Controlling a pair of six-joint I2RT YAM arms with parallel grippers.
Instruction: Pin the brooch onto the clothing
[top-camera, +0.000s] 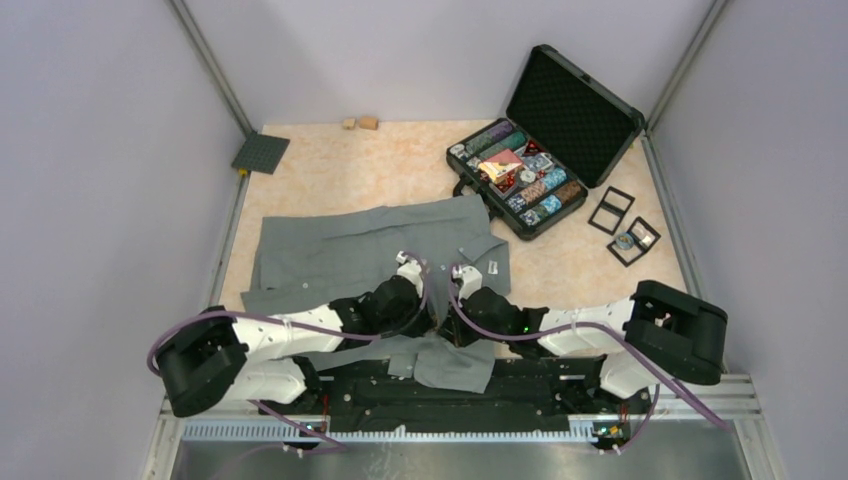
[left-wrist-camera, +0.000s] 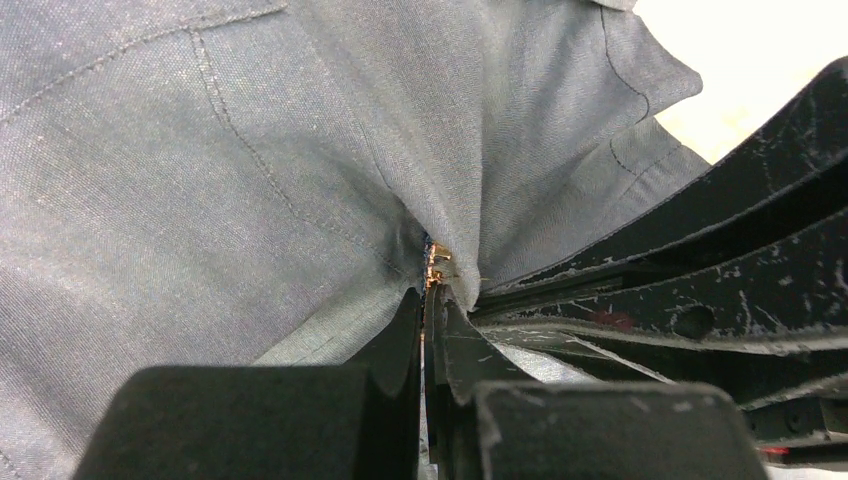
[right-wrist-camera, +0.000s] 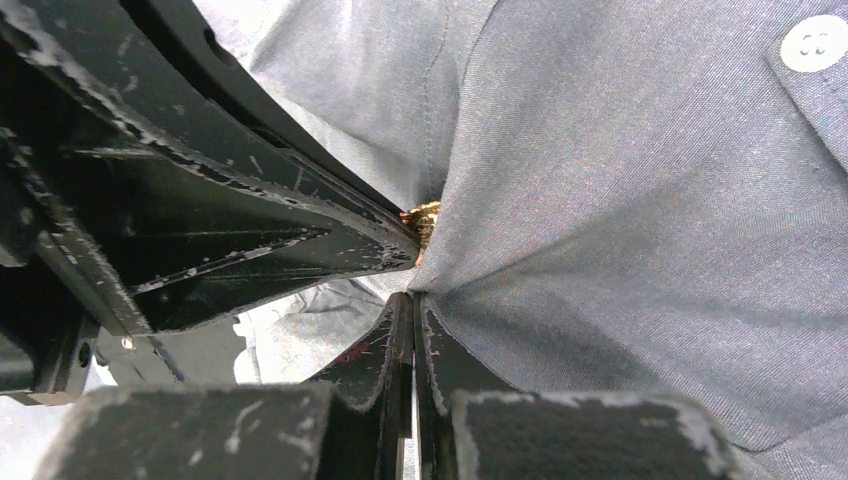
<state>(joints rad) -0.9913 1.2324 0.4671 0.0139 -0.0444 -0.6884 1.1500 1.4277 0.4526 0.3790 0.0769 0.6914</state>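
Meeting tip to tip: left gripper (left-wrist-camera: 432, 300) jaws clamped on the gold brooch (left-wrist-camera: 438, 268); right gripper (right-wrist-camera: 412, 300) jaws closed, pinching a fold of grey shirt (right-wrist-camera: 620, 200) beside it.

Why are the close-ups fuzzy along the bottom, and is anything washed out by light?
Left wrist view: left end effector's near pads blurred, shirt weave sharp, table blown white. Right wrist view: same near blur, brooch crisp. Top view: evenly lit, glare inside the case.

Matt grey woven cloth of the shirt (left-wrist-camera: 200, 200) — shiny gold metal of the brooch (left-wrist-camera: 438, 265)
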